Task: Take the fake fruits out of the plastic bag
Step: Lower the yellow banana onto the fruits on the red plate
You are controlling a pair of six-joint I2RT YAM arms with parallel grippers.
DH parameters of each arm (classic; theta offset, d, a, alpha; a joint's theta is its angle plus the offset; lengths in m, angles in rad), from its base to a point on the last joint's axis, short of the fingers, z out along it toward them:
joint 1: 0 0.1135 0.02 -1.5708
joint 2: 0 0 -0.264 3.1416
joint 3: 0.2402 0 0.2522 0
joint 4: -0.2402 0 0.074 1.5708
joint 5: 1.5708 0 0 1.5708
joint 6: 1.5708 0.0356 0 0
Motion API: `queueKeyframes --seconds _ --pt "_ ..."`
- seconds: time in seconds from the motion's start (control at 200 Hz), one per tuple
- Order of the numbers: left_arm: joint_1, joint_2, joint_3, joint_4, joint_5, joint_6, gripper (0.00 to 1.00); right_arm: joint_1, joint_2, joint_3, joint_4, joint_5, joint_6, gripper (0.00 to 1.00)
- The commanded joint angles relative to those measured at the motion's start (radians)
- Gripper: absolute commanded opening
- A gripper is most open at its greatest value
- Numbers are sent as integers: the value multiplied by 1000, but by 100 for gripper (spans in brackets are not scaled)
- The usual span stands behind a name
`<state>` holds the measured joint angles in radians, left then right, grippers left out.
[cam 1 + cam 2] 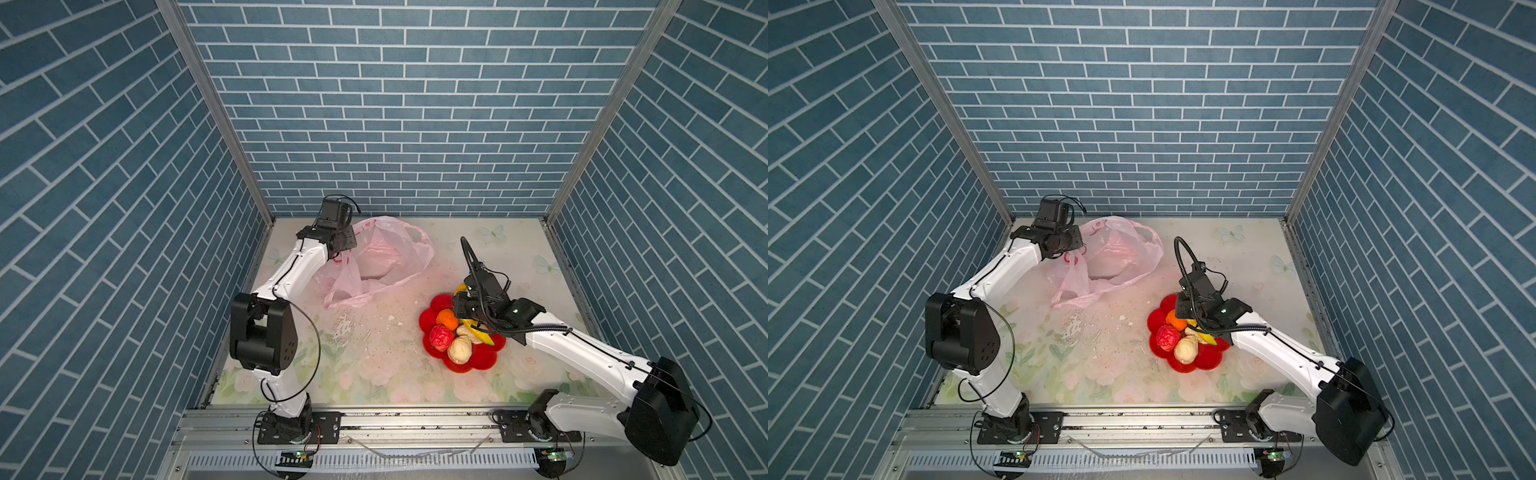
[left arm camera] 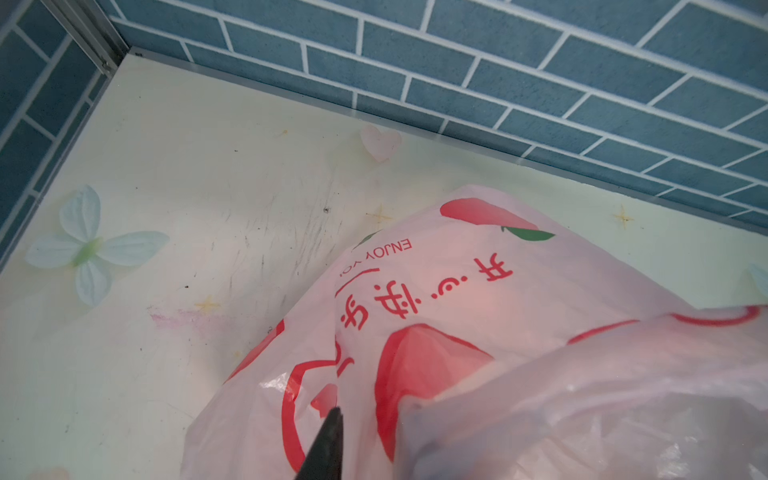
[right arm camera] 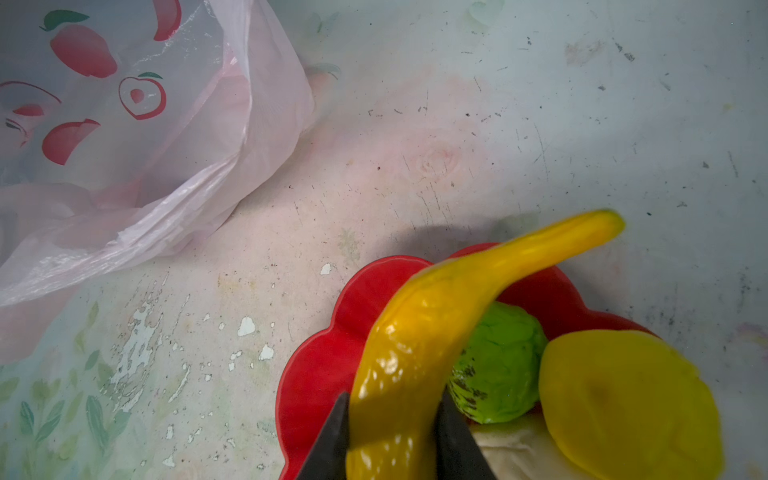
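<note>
**Banana poised over the dish**

The left jaws rest at the plastic bag (image 1: 386, 253), back-left on the worktop (image 1: 374, 374), probably steadying it; they're partly open, but film covers much of their gap, so I can't tell whether they're moving. The right jaws clamp the banana (image 3: 419, 353) above the red dish (image 3: 324, 365), ready to join the other fruits (image 1: 441, 336)

Floral table (image 1: 374, 365) (scuffed, flaking): pink plastic bag (image 1: 390, 249), red dish (image 1: 480, 359)

Bag (image 1: 399, 249) back-left; dish (image 1: 482, 360) w/ fruits (image 1: 459, 350) front-right; banana (image 3: 415, 353) over dish.
</note>
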<state>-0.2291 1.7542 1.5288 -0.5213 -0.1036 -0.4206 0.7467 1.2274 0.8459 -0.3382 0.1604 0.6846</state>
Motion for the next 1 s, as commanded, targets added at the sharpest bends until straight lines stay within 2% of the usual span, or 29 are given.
queueKeyframes --seconds 0.0,0.265,0.44,0.64,0.995 --pt "-4 -52 14 -45 29 5 38 7 15 -25 21 -7 40 9" --pt "-4 -163 -23 -93 90 15 59 13 29 -43 45 -1 51 9" --pt "-4 -214 -22 -136 98 48 67 14 28 -74 74 1 72 10" --pt "-4 -271 -38 -154 92 82 71 20 38 -99 91 -5 85 11" --pt "-1 -391 -167 -100 36 121 74 22 55 -128 105 7 95 17"
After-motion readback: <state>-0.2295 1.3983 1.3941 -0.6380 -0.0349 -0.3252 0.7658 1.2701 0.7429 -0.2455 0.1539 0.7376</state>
